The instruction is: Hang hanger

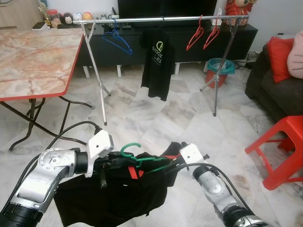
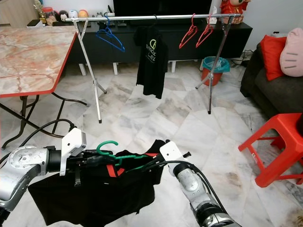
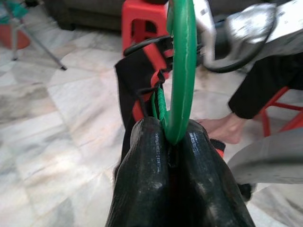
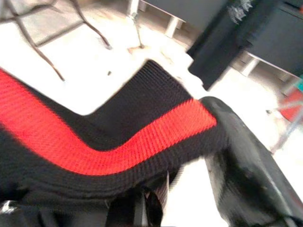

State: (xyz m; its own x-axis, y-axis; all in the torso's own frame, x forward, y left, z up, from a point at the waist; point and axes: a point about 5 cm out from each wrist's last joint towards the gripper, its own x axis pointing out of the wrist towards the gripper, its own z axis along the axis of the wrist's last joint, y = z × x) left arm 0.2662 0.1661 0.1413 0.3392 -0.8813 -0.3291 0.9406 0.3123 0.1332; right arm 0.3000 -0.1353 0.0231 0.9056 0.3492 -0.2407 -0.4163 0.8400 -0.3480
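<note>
While the green hanger (image 1: 135, 156) already carries the black garment (image 1: 113, 194), you've not hung it: the rail (image 1: 161, 19) is well ahead across the floor. Left claw (image 3: 173, 142) is pinched tight on the hanger at the base of its hook, arm bent low in front. Right claw (image 1: 166, 166) reaches in under the red-trimmed collar (image 4: 118, 137); can't tell its grip.
</note>
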